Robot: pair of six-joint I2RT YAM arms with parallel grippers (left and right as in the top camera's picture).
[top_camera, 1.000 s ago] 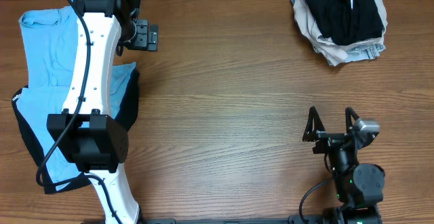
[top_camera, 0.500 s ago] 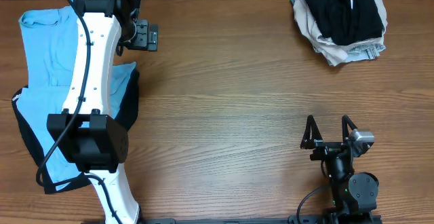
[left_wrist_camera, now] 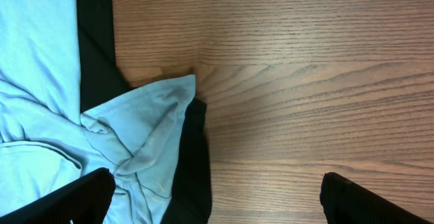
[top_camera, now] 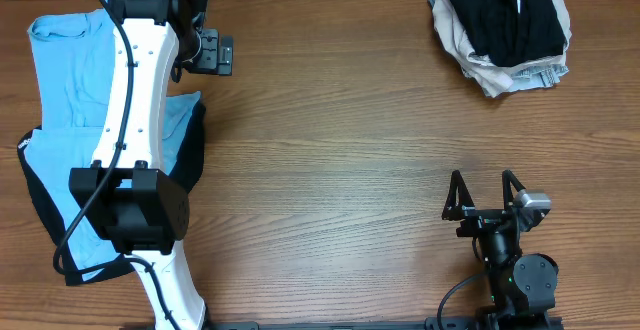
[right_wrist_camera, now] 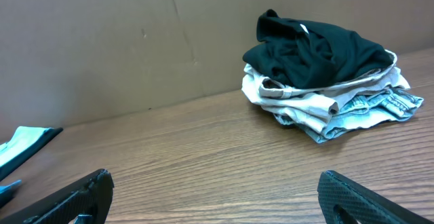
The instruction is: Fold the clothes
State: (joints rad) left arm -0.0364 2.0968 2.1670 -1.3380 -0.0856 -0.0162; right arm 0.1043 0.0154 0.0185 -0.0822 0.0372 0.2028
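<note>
Black shirt: crumpled on top of the pile at the far right corner, small white label showing; well apart from both grippers.
Pile: beige and pale patterned pieces lie underneath it, close to the back wall.
Blue shirts: spread at the left edge over a dark garment, partly under the left arm.
Right gripper: fingers wide apart, holding nothing, well above the bare table near the front, facing the pile.
Left gripper: fingers wide apart, empty, just right of the blue shirts.
Step, by my reading: fetch the top shirt.
Doing it well: reach with the right arm, pinch one layer only at a hem or shoulder, and lift before dragging so the beige pieces stay put. Then lay it flat in the open middle.
Risk: catching two garments at once.
</note>
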